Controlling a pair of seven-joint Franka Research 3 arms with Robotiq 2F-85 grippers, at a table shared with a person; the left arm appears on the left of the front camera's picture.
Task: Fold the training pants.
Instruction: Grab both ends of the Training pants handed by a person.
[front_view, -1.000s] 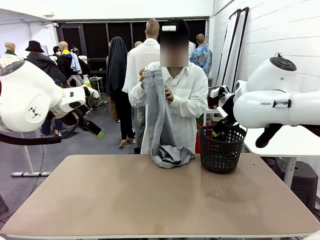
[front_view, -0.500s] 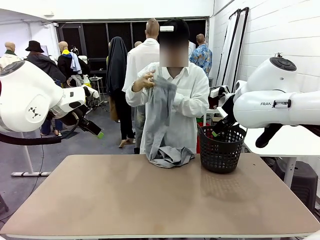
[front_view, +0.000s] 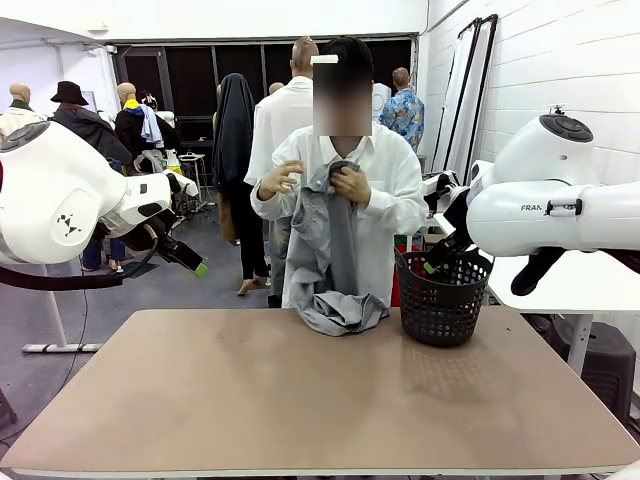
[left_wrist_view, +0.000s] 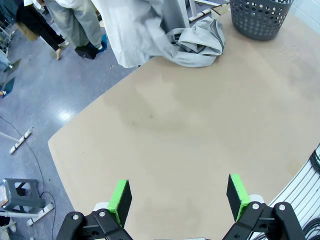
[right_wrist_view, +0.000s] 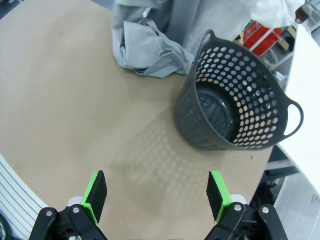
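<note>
Training pants (front_view: 322, 252) bunched on tan table (front_view: 300, 400).

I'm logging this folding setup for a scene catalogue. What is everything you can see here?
training pants: one, light grey, held up at the person's chest, lower end bunched on the table's far edge
basket: one, black, perforated, empty, far right of the table beside the pants
table: one, tan, between the robot and the person
mannequins: several, mixed clothing, standing behind the person
person: one, white shirt, far side of the table; one hand grips the pants' top, the other hand is raised beside it
left claw: one, black with green pads, open above the table
right claw: one, black with green pads, open above the table near the basket
</note>
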